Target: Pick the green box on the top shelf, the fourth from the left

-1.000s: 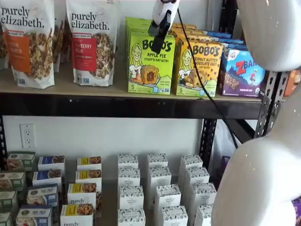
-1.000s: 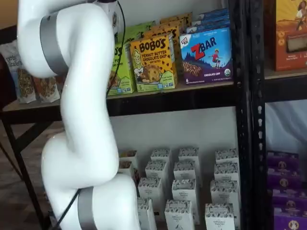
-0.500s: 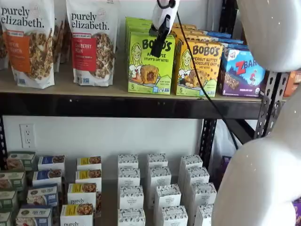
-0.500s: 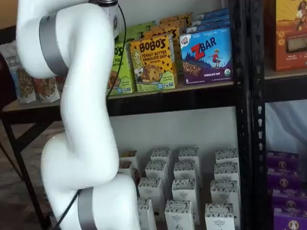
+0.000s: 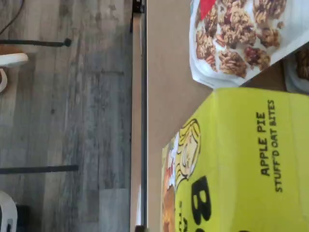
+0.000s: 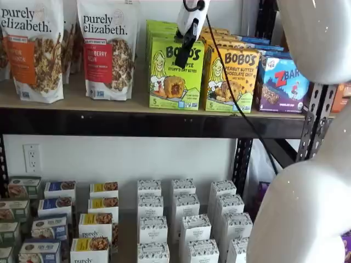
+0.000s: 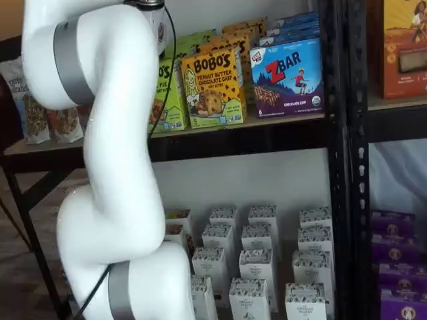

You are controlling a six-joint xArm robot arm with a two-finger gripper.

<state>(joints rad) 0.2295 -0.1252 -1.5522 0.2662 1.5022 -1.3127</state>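
The green box [image 6: 175,74] stands upright at the front of a row of identical cartons on the top shelf [image 6: 137,123]. My gripper [image 6: 182,55] hangs from above over the box's upper front. Its black fingers show side-on as one dark shape, so no gap can be read. In the wrist view the green box [image 5: 241,159] fills the near field, "APPLE PIE" on its face, resting on the tan shelf board [image 5: 169,96]. In a shelf view my arm covers part of the green box [image 7: 167,93] and hides the fingers.
Granola bags [image 6: 109,49] stand left of the green box, an orange-yellow Bobo's box [image 6: 230,79] and a blue ZBar box [image 6: 282,85] to its right. A black cable [image 6: 236,98] trails from the gripper. White cartons [image 6: 186,219] fill the lower level. My white arm [image 6: 312,192] fills the right foreground.
The gripper has edged slightly down and in toward the green box's top front. The box has not moved.
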